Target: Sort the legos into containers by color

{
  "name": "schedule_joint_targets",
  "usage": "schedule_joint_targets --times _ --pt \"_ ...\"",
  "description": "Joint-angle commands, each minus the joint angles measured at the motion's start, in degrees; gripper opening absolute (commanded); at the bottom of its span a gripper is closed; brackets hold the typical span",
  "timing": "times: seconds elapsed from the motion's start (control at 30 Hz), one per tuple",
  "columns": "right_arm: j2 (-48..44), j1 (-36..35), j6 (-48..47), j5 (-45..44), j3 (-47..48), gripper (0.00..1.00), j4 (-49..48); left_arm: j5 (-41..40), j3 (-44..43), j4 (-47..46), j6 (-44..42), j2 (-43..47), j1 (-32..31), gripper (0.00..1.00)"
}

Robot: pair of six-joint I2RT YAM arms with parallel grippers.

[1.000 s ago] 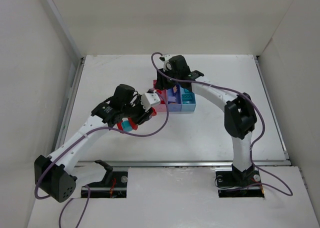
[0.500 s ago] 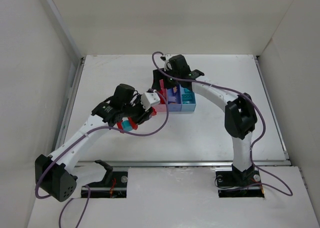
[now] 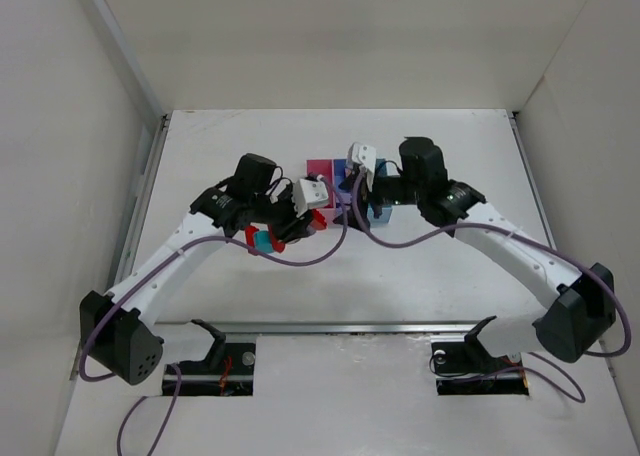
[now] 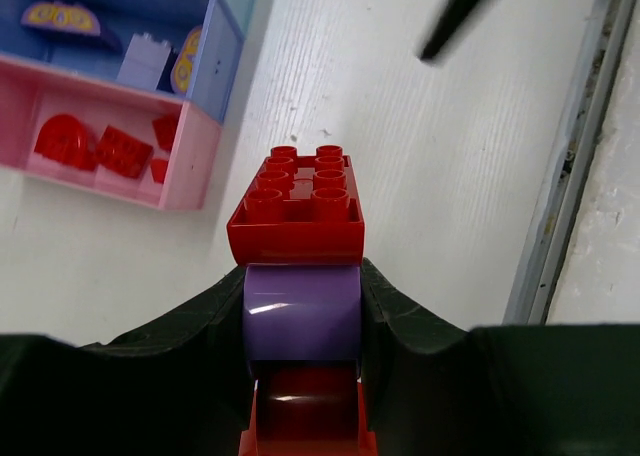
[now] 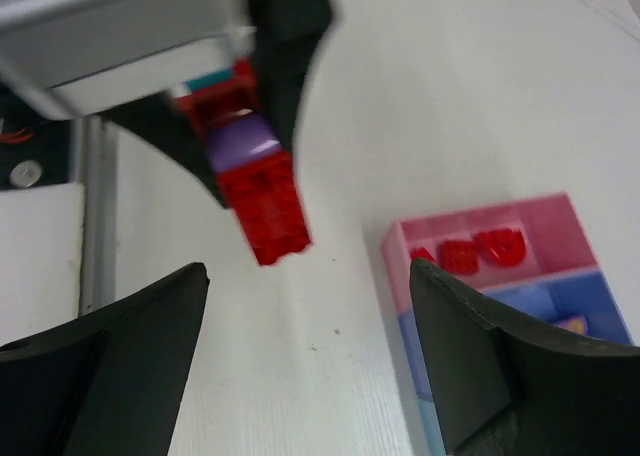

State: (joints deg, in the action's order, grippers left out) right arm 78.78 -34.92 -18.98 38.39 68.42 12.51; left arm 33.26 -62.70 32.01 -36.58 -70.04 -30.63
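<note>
My left gripper (image 3: 284, 238) is shut on a stack of legos (image 4: 301, 276): a red brick at the tip, a purple one between the fingers, more red behind. The right wrist view shows that stack (image 5: 256, 188) with teal at its back end. The three joined containers (image 3: 322, 169) are just right of it, partly under my right arm. In the left wrist view the pink bin (image 4: 186, 166) holds red pieces and the purple-blue bin (image 4: 226, 51) holds purple ones. My right gripper (image 3: 345, 198) is open and empty above the bins, its view toward the stack and pink bin (image 5: 500, 221).
White walls enclose the table on three sides. A metal rail (image 3: 360, 327) runs along the near edge, and it also shows in the left wrist view (image 4: 570, 206). Purple cables loop from both arms over the table (image 3: 400, 244).
My right arm has swung from reaching over the bins from behind to the right side, its gripper now facing the left gripper. My left gripper has shifted slightly right, still holding the stack.
</note>
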Motion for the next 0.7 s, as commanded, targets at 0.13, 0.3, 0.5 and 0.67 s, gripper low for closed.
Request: schedule_joint_targets --times 0.13,0.3,0.5,0.67 --pt "1.1 -2.6 -11.7 11.1 -1.6 0.74 -3.4 10.7 -7.4 5.8 -6.4 -2.7 0.1 0.00" --pt "3.4 -3.1 -11.7 13.4 1.4 0.73 -3.4 12.0 -9.3 6.4 -6.9 -2.7 0.1 0.00" --pt "5.2 -3.1 -10.5 15.5 3.5 0.48 -3.4 12.5 -9.3 6.4 -6.9 -2.7 -0.4 0.00" --pt "5.7 -3.1 -9.2 16.2 4.7 0.09 -3.4 11.8 -8.8 6.4 -6.4 -2.7 -0.4 0.00"
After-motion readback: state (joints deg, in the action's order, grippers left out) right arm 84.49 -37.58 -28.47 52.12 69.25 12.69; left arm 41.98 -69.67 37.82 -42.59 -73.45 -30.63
